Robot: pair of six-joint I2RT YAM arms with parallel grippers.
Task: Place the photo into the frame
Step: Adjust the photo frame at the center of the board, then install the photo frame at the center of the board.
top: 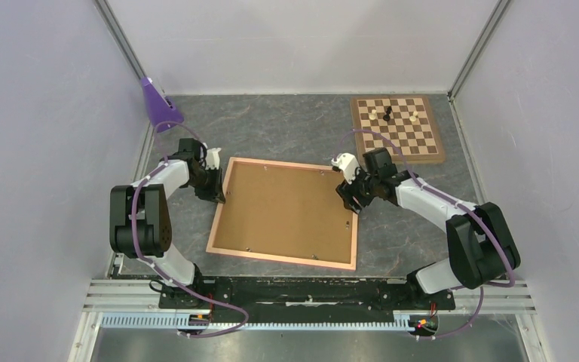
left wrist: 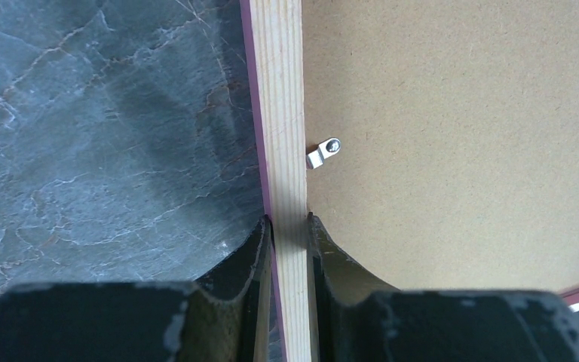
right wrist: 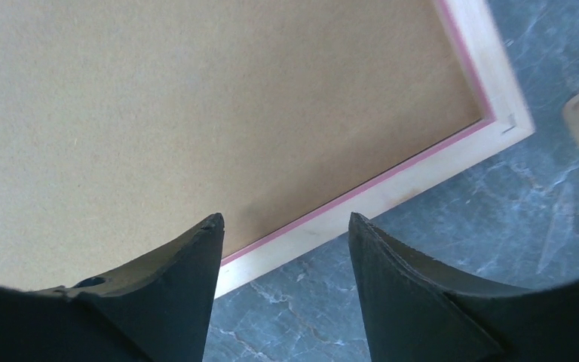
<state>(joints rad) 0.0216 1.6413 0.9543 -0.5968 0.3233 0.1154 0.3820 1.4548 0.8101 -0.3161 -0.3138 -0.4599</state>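
My left gripper [left wrist: 288, 220] is clamped across the left rail of the thin pink-fronted, pale-wood-backed rectangular picture frame [top: 280, 259], one finger outside on the dark grey marbled tabletop [top: 286, 128], the other inside beside a small metal clip [left wrist: 324, 153]. My right gripper [right wrist: 286, 219] hangs over the opposite rail near its far corner, jaws apart and holding nothing.

To do this well, I judge I should hold the left clamp firm and bring the right jaws straight down astride their rail, square to it, so the frame does not twist.

The frame lies flat at the table's middle, back upward, with the plain brown backing board [top: 286, 211] filling it. It sits slightly skewed. Its long axis seems to run left to right, though the slanted view makes that uncertain. The photo shows in no view.
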